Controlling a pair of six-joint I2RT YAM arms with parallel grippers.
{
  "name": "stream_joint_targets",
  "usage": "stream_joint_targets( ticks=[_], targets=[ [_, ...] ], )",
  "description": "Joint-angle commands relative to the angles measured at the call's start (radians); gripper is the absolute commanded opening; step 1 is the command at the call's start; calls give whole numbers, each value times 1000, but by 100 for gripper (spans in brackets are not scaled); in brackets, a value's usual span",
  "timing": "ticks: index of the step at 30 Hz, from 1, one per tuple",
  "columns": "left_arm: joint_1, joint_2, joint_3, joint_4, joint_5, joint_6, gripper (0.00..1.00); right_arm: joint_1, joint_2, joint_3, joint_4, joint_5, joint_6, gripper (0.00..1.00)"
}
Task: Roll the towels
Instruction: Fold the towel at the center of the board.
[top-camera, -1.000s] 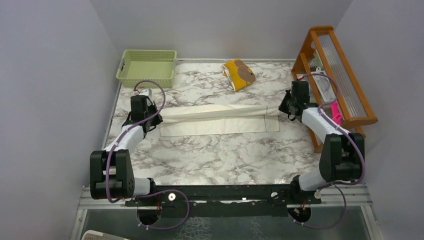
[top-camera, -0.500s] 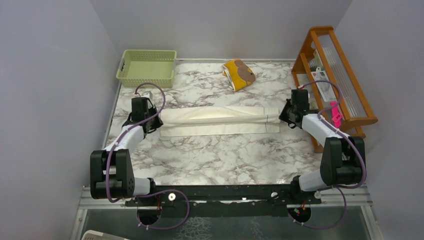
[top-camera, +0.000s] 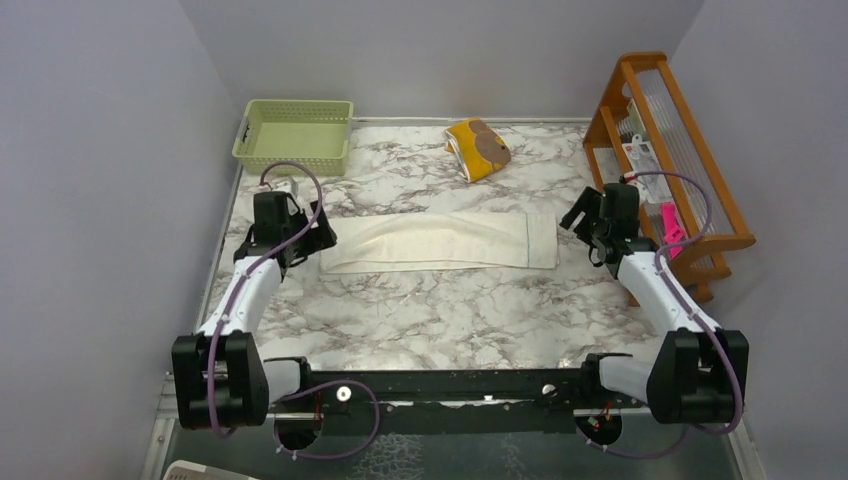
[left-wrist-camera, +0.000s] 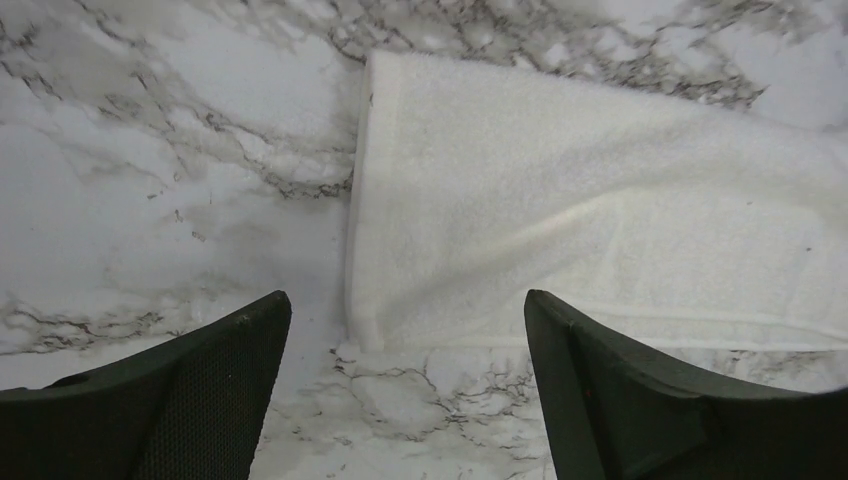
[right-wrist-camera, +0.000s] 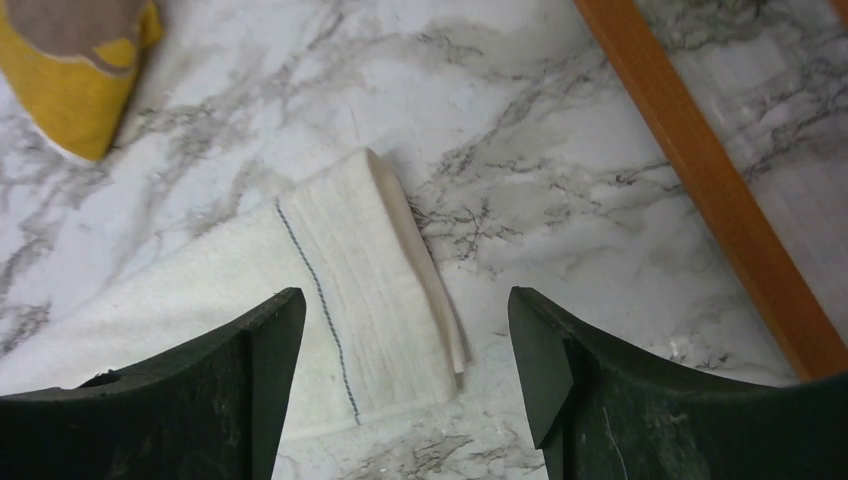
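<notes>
Well, my left gripper (left-wrist-camera: 402, 310) and right gripper (right-wrist-camera: 405, 300) are both wide open and empty, one at each end of the long, folded cream-white cloth towel (top-camera: 440, 242), flat and ready to roll.

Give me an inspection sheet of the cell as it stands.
Surface: marble-pattern table, no spill seen.
Job's things: white towel lies flat, folded into a long strip, not yet rolled; yellow towel sits folded near the far edge.
Clutter: green basket far left, nothing seen inside; wooden rack at the right, with a pink item on it.
Grippers: left gripper open at the strip's left end; right gripper open at its right end; neither holds anything.
Cables: left cable and right cable, both purple, loop above the wrists, off the towel.
Surroundings: plain grey walls on three sides.
</notes>
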Motion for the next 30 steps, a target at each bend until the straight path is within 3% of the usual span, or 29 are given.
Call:
stream_joint_targets(
  ticks=[1, 4, 7, 13, 17, 20, 30],
  targets=[
    [6, -80, 68, 21, 58, 3, 87, -6, -71, -11, 123, -46, -41, 74],
    [7, -22, 108, 19, 80, 39, 70, 12, -6, 20, 154, -151, -52, 69],
    [6, 64, 149, 25, 161, 50, 46, 60, 117, 87, 149, -259, -83, 64],
    [7, 231, 216, 73, 288, 31, 14, 93, 338, 188, 121, -471, -118, 54],
    [7, 299, 221, 126, 303, -23, 11, 93, 393, 192, 120, -497, -118, 51],
    [7, 360, 200, 162, 278, -72, 0, 91, 447, 191, 121, -484, -124, 51],
    [7, 454, 97, 264, 56, -189, 0, 5, 529, 216, 122, -417, -98, 54]
  ],
)
